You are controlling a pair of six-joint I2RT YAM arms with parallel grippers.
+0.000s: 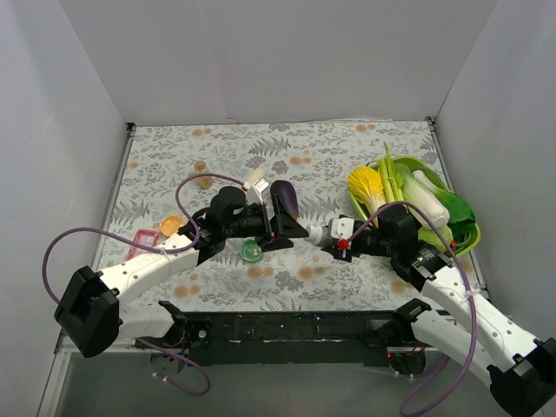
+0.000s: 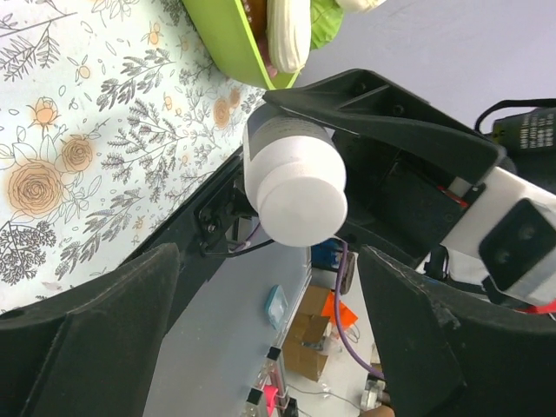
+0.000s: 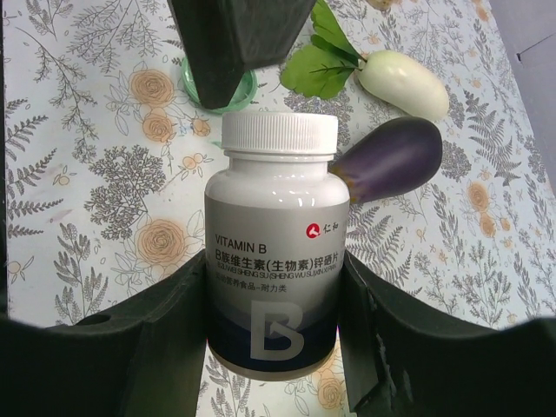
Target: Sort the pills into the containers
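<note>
Uncapping step, I'd say — right claw (image 3: 276,287) clamped on the bottle (image 3: 276,217), left claw (image 2: 269,254) spread, cap (image 2: 301,201) just ahead of it — next: close, twist.

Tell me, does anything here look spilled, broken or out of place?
Nothing spilled or broken. Oddly, a purple eggplant and a white leafy vegetable lie loose on the floral table, apart from the lime-green tray holding the other vegetables.
</note>
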